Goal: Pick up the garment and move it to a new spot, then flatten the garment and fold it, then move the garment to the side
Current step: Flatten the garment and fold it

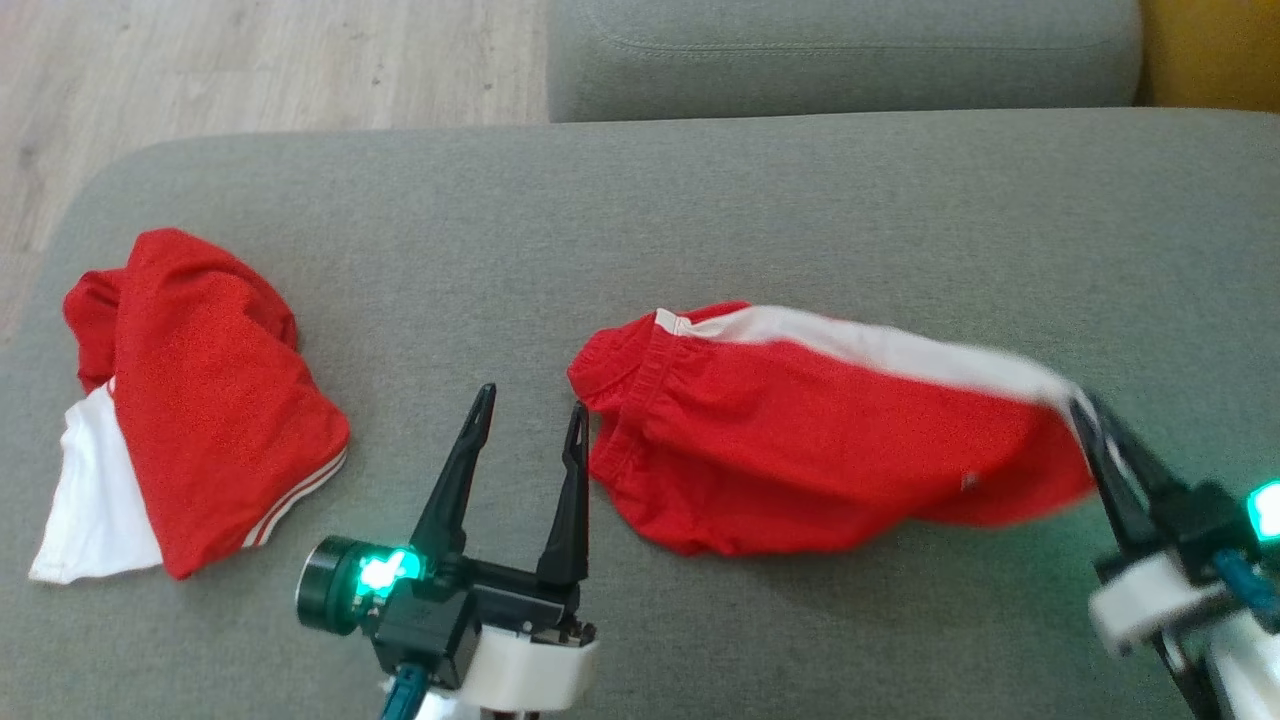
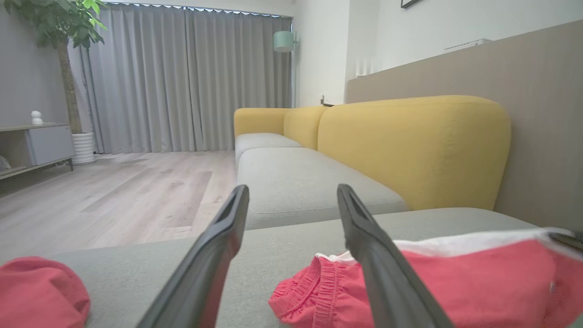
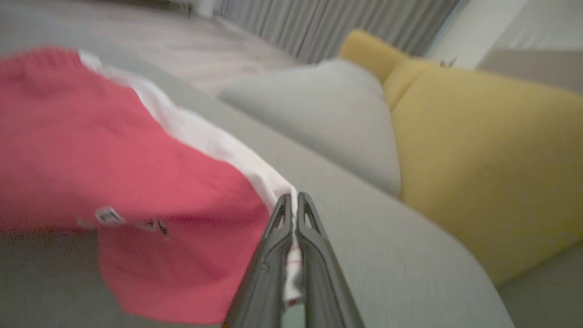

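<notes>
A red garment (image 1: 800, 450) with a white side stripe is stretched across the grey sofa seat (image 1: 650, 220), its right end lifted. My right gripper (image 1: 1085, 415) is shut on that white-striped end; in the right wrist view the right gripper (image 3: 294, 202) pinches white cloth of the garment (image 3: 114, 182) between its fingers. My left gripper (image 1: 530, 410) stands open just left of the garment's elastic waistband, holding nothing. Through the left wrist view the left gripper (image 2: 291, 196) shows spread fingers, with the garment (image 2: 455, 282) low on the right.
A second red and white garment (image 1: 190, 400) lies crumpled at the seat's left end, also seen as that garment (image 2: 41, 291). A grey seat cushion (image 1: 840, 50) lies beyond, wooden floor (image 1: 250, 60) to the far left, and a yellow sofa back (image 2: 410, 146) rises nearby.
</notes>
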`<state>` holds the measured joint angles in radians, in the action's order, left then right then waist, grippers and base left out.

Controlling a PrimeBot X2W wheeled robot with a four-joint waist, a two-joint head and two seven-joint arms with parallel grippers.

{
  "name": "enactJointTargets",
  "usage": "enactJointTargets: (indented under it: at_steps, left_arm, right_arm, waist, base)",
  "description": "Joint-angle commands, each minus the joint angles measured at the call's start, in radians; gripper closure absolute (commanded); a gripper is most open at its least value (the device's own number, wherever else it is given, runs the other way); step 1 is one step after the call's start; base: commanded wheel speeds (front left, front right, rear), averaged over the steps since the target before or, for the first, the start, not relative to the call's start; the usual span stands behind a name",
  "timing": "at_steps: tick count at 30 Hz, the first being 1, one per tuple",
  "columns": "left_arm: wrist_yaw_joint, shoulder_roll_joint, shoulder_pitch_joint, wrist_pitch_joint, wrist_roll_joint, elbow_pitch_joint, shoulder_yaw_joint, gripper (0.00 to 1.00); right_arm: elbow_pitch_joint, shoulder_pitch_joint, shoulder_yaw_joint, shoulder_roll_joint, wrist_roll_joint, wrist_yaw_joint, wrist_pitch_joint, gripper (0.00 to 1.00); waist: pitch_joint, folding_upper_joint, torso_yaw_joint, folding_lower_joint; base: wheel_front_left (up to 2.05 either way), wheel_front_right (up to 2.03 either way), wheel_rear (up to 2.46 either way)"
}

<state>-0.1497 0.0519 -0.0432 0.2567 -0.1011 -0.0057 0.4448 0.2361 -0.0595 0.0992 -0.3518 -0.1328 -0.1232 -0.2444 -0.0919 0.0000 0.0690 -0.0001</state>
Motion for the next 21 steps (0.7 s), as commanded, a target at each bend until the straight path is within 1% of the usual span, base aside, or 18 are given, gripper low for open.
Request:
enactJointTargets:
  at_steps: [1,5,8,10,11,12,14,16,18,21]
  left_arm:
    - [0.004,-0.002,-0.038,0.005,-0.007,-0.036,-0.028,0.00]
    - [0.026,-0.002,-0.056,0.005,-0.046,-0.021,-0.011,0.00]
    - [0.052,-0.002,-0.093,0.005,-0.080,0.002,0.014,0.00]
    - [0.076,-0.002,-0.128,0.005,-0.121,0.050,0.045,0.00]
    - [0.088,-0.002,-0.149,0.005,-0.154,0.082,0.064,0.00]
    - [0.088,-0.002,-0.174,0.005,-0.192,0.119,0.079,0.00]
    - [0.087,-0.002,-0.250,0.005,-0.232,0.193,0.119,0.00]
    - [0.070,-0.002,-0.322,-0.012,-0.289,0.265,0.162,0.00]
    - [0.046,-0.002,-0.390,-0.044,-0.395,0.299,0.207,0.00]
    - [0.012,-0.002,-0.484,-0.140,-0.563,0.335,0.294,0.00]
  right_arm:
    - [-0.022,-0.032,0.011,-0.033,0.006,-0.008,0.004,1.00]
    - [0.120,0.013,0.032,-0.085,0.021,-0.008,0.053,1.00]
    - [0.183,-0.003,0.021,-0.121,0.007,-0.008,0.070,1.00]
    - [0.217,-0.021,0.003,-0.130,0.001,-0.008,0.075,1.00]
    - [0.230,-0.031,-0.012,-0.133,-0.008,-0.008,0.074,0.00]
    - [0.238,-0.044,-0.030,-0.133,-0.018,-0.008,0.066,0.00]
    - [0.241,-0.068,-0.066,-0.123,-0.044,-0.008,0.042,0.00]
    - [0.225,-0.094,-0.106,-0.101,-0.076,-0.008,0.017,0.00]
    - [0.196,-0.111,-0.143,-0.073,-0.120,-0.008,0.001,0.00]
    - [0.148,-0.122,-0.200,-0.022,-0.173,-0.008,-0.011,0.00]
  waist:
    - [0.001,0.0000,-0.006,0.0001]
    - [0.012,0.0000,-0.026,0.0001]
    - [-0.008,0.0000,-0.043,0.0001]
    - [-0.020,0.0000,-0.050,0.0001]
    - [-0.027,0.0000,-0.053,0.0001]
    - [-0.036,0.0000,-0.056,0.0001]
    - [-0.051,0.0000,-0.064,0.0001]
    - [-0.065,0.0000,-0.077,0.0001]
    - [-0.082,0.0000,-0.091,0.0001]
    - [-0.109,0.0000,-0.107,0.0001]
  base:
    - [0.00,0.00,0.00]
    - [0.00,0.00,0.00]
    - [0.00,0.00,0.00]
    - [0.00,0.00,0.00]
    - [0.00,0.00,0.00]
    - [0.00,0.00,0.00]
    - [0.00,0.00,0.00]
    - [0.00,0.00,0.00]
    - [0.00,0.00,0.00]
    - [0.00,0.00,0.00]
